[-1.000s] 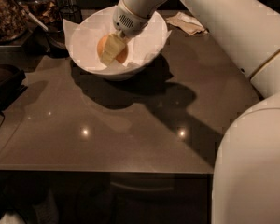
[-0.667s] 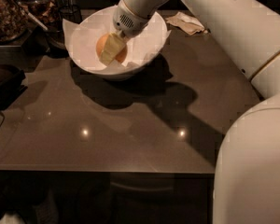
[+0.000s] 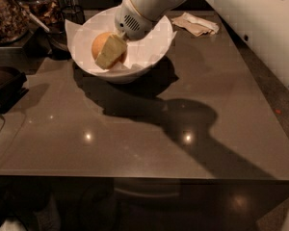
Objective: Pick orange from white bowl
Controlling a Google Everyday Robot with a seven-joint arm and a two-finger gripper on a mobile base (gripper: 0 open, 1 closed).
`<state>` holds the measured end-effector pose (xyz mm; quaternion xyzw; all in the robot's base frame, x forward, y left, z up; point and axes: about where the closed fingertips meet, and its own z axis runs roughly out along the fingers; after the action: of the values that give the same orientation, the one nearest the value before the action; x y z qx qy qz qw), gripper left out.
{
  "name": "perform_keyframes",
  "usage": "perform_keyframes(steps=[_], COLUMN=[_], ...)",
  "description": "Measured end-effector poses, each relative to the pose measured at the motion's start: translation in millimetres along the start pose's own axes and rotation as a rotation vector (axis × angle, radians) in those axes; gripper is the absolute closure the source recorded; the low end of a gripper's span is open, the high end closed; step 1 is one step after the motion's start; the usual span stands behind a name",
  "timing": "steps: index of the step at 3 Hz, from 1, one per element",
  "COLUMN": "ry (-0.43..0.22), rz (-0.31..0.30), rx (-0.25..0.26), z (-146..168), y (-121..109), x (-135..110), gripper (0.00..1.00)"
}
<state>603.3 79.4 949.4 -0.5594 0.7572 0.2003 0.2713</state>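
The white bowl (image 3: 149, 57), lined with crinkled white paper, stands at the back of the dark table. The orange (image 3: 100, 42) sits inside it on the left. My gripper (image 3: 107, 49) reaches down into the bowl from the upper right on the white arm. One pale finger (image 3: 111, 53) lies across the front right of the orange; the other is hidden behind the fruit. The gripper looks closed on the orange, which is still low inside the bowl.
Dark glass jars (image 3: 7, 13) and a spoon stand at the back left beside the bowl. A dark tray (image 3: 5, 83) sits at the left edge. A crumpled paper napkin (image 3: 197, 24) lies to the back right. The table's front edge (image 3: 135, 177) runs across the near side.
The gripper and the orange have shifted slightly left and up together inside the bowl. The bowl has not moved.
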Motion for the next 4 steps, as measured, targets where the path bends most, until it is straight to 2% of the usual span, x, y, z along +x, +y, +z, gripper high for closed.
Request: perform_keyframes(steps=[2, 4], ry=[-0.029, -0.030], rz=[-0.008, 0.037], rx=[0.099, 0.214], z=[-35, -66], y=[56, 105], x=[3, 21], gripper=[1.00, 1.00])
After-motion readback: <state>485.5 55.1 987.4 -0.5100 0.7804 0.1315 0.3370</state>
